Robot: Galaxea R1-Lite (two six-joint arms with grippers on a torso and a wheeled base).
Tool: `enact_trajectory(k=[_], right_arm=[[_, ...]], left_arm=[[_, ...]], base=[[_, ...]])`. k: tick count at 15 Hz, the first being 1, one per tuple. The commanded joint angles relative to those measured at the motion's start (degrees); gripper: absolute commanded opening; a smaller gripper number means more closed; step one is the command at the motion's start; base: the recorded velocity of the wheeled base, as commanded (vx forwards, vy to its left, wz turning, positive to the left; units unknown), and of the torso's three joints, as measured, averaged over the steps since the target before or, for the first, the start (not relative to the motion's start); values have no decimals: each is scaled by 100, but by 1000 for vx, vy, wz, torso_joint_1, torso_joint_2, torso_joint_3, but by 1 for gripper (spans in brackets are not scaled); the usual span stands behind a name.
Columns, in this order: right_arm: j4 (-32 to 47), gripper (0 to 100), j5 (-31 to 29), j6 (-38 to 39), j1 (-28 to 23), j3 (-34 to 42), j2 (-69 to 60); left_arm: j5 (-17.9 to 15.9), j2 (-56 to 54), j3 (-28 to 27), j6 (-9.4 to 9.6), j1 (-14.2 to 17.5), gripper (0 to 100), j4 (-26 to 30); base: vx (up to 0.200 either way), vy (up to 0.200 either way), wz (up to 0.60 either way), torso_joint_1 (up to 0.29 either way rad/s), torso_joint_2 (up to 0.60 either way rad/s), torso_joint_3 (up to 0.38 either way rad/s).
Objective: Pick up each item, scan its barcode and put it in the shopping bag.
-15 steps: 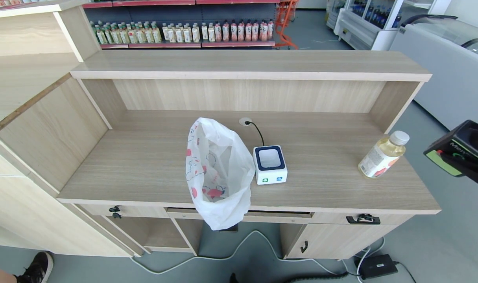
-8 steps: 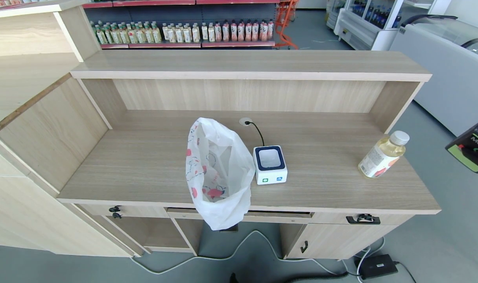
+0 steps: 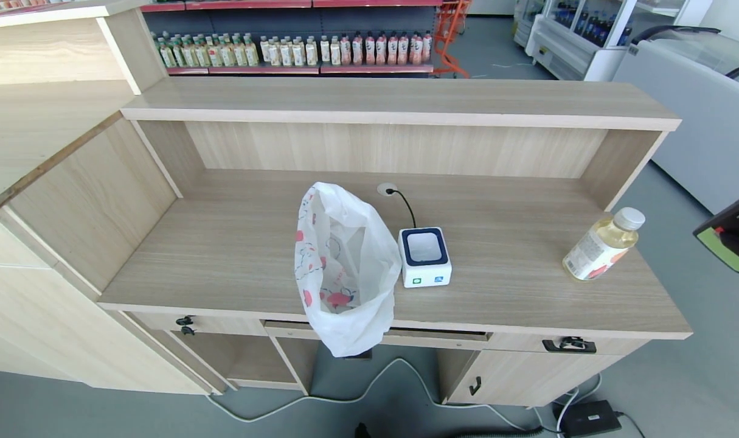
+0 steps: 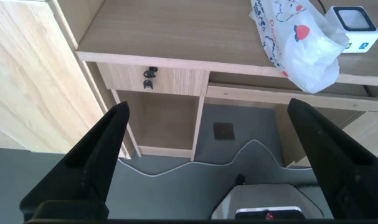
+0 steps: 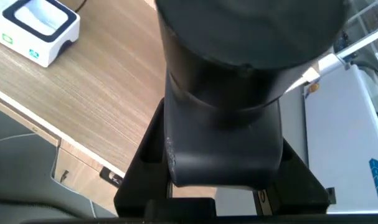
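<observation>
The bottle [image 3: 601, 244] stands near the counter's [image 3: 223, 243] right end, well apart from the scanner [image 3: 424, 257], which sits just beside the shopping bag [image 3: 345, 267] drooping over the front edge. The left gripper [image 4: 208, 111] is spread wide, before the counter, above the height of its top. The right arm [image 3: 731, 234] hangs past the bottle; the right gripper is partly closed.

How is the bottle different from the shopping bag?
The bottle is clear with yellow drink and a capped top; the shopping bag is white with red pictures and gapes open. The bottle stands stiff near the right end of the counter; the shopping bag slumps mid-counter, drooping over the front edge. Both rest on the counter.
</observation>
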Motion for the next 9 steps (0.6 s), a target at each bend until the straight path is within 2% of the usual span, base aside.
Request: enact_trajectory(k=[1, 2, 5, 7, 9], right_arm=[[10, 0, -7, 42, 117, 9, 55], [10, 0, -16, 138, 178, 9, 64], [72, 0, 1, 1510, 618, -79, 486], [10, 0, 54, 2775, 978, -413, 1101], [-280, 0, 63, 4674, 1532, -738, 1813]], left_arm=[[1, -2, 1, -5, 3, 100, 0], [1, -2, 1, -5, 3, 100, 0], [1, -2, 1, -5, 3, 100, 0], [1, -2, 1, -5, 3, 100, 0], [1, -2, 1, -5, 3, 100, 0]], base=[[0, 0, 600, 2, -7, 7], [0, 0, 600, 2, 2, -2], [0, 0, 0, 0, 0, 0], [0, 0, 0, 0, 0, 0], [0, 0, 0, 0, 0, 0]])
